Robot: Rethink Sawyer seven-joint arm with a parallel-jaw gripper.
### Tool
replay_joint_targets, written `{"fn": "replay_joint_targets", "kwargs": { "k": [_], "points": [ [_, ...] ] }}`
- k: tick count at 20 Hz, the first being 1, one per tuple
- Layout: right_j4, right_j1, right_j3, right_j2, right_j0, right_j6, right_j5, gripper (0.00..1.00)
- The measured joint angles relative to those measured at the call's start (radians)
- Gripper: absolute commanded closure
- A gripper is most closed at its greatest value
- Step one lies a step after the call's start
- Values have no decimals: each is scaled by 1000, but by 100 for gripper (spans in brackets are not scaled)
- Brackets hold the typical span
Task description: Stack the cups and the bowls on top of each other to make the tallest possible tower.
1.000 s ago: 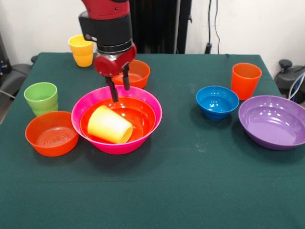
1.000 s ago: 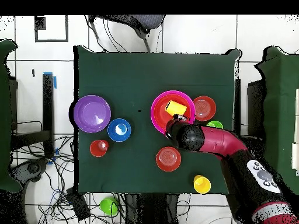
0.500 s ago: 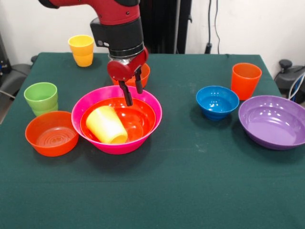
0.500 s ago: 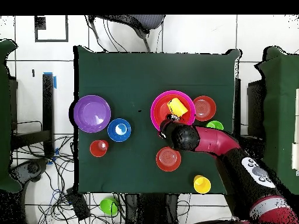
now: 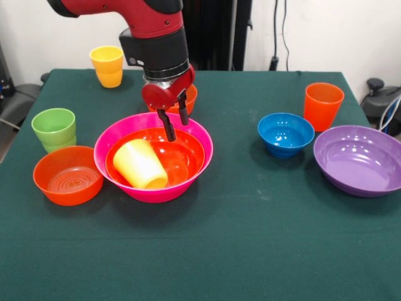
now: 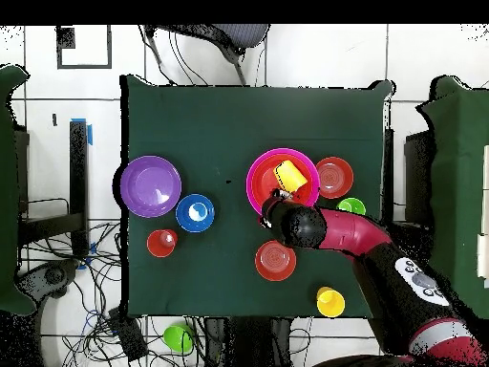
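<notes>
Pink glossy plastic bowl (image 5: 195,135) held a large orange bowl (image 5: 188,153) with a yellow tumbler (image 5: 140,164) tipped inside; jaws (image 5: 175,127) hung apart, empty, over its far rim.

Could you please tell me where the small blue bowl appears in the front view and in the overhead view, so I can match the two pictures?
Front view: the small blue bowl sits right of centre, just left of the purple bowl.
Overhead view: the small blue bowl lies left of centre, below and right of the purple bowl.
Shared landmark: the purple bowl, its nearest large neighbour in both views.
</notes>
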Motion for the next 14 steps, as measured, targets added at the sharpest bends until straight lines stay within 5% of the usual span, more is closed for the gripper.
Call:
{"fn": "replay_joint_targets", "kwargs": {
  "k": [14],
  "points": [
    [-13,1,-1,6,-2,0,0,0]
  ]
}}
